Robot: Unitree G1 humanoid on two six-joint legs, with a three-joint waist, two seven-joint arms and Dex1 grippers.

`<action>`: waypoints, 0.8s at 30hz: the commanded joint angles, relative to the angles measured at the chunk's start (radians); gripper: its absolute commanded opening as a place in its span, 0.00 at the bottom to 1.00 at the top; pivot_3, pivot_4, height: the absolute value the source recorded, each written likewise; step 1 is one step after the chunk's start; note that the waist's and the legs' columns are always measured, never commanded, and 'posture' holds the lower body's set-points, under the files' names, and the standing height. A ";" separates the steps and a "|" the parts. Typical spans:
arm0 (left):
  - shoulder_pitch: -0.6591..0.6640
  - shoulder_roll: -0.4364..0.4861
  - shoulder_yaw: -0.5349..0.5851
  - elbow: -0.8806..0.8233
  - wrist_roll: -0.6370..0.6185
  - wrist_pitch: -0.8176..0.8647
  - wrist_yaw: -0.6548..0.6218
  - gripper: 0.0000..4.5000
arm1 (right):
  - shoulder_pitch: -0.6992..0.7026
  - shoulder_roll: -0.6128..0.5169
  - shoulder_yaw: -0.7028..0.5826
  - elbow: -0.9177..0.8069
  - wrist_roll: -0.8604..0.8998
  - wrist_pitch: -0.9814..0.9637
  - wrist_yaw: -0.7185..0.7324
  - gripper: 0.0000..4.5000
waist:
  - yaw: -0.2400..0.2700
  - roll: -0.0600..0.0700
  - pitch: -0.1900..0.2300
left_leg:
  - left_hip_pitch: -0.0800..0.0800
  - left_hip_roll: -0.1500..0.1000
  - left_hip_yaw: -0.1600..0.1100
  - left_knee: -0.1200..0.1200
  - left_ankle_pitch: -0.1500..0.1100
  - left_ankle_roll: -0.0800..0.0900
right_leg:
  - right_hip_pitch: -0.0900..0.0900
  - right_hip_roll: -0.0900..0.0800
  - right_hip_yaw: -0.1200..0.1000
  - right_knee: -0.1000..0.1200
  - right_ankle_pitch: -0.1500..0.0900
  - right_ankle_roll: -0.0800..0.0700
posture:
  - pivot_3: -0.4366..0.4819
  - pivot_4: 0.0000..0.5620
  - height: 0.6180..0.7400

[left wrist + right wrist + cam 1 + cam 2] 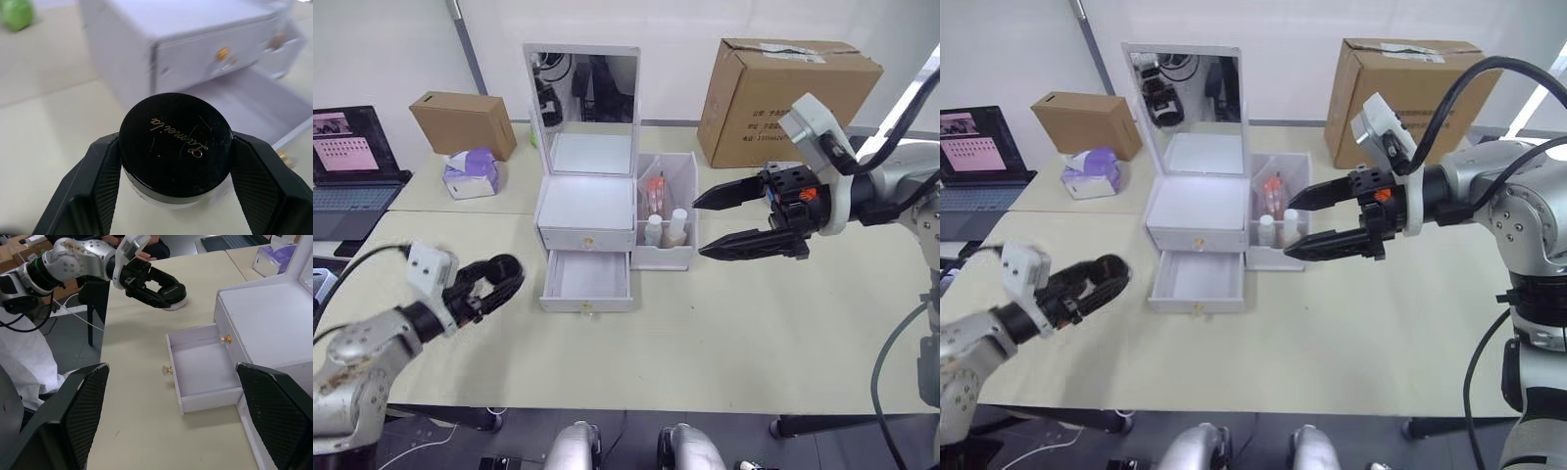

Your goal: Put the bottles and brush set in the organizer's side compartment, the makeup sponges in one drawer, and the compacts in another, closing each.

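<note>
Left gripper [173, 161] holds compact [175, 142] near open lower drawer [586, 278]

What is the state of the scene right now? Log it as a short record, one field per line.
left gripper: shut on the compact, held above the table to the left of the organizer
right gripper: open, holding nothing, beside the side compartment
organizer: mirror lid up
upper drawer: closed
lower drawer: pulled open, looks empty
side compartment: holds bottles and an orange item
background: two cardboard boxes, tissue pack, laptop
</note>
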 commanded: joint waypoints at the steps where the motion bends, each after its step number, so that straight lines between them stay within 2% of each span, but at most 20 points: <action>1: -0.118 0.035 -0.107 0.022 0.044 0.001 -0.021 0.65 | 0.010 -0.013 -0.058 -0.044 0.041 0.027 -0.023 1.00 | 0.001 0.000 0.000 | 0.000 0.000 0.000 0.000 0.000 0.001 | 0.000 0.000 0.000 0.000 0.000 0.000 | 0.48 0.27 0.92; 7: -0.224 0.029 -0.254 0.093 0.071 0.001 -0.105 0.65 | 0.057 -0.045 -0.116 -0.098 0.075 0.067 -0.079 1.00 | -0.006 0.000 0.000 | 0.001 0.001 0.001 0.001 0.004 0.007 | 0.000 0.004 0.003 0.000 0.001 -0.001 | 0.48 0.27 0.92; 12: -0.276 0.032 -0.322 0.179 0.125 -0.030 -0.150 0.65 | 0.083 -0.057 -0.154 -0.123 0.103 0.094 -0.125 1.00 | -0.009 0.000 0.000 | 0.002 0.001 0.000 0.001 0.004 0.007 | 0.000 0.008 0.007 0.000 -0.002 0.004 | 0.48 0.27 0.92; 18: -0.284 0.005 -0.353 0.220 0.159 -0.051 -0.160 0.65 | 0.092 -0.051 -0.178 -0.136 0.131 0.109 -0.178 1.00 | -0.009 0.000 0.000 | 0.002 0.001 0.000 0.001 0.004 0.007 | 0.000 0.009 0.009 0.000 0.000 0.000 | 0.48 0.27 0.92; 22: -0.289 0.004 -0.345 0.230 0.170 -0.046 -0.155 0.94 | 0.091 -0.051 -0.182 -0.136 0.143 0.110 -0.195 1.00 | -0.009 0.000 0.000 | 0.002 0.001 0.000 0.001 0.004 0.007 | 0.000 0.008 0.009 0.000 0.000 0.000 | 0.48 0.27 0.92; 23: -0.293 0.001 -0.332 0.231 0.160 -0.044 -0.153 0.99 | 0.091 -0.052 -0.181 -0.136 0.144 0.110 -0.197 1.00 | -0.009 0.000 0.000 | 0.002 0.001 0.000 0.001 0.004 0.007 | 0.000 0.008 0.009 0.000 0.000 0.000 | 0.48 0.27 0.92; 24: -0.294 0.001 -0.319 0.231 0.152 -0.043 -0.152 0.99 | 0.091 -0.053 -0.179 -0.135 0.146 0.109 -0.199 1.00 | -0.009 0.000 0.000 | 0.002 0.001 0.000 0.001 0.004 0.007 | 0.000 0.008 0.009 0.000 0.000 0.000 | 0.48 0.27 0.92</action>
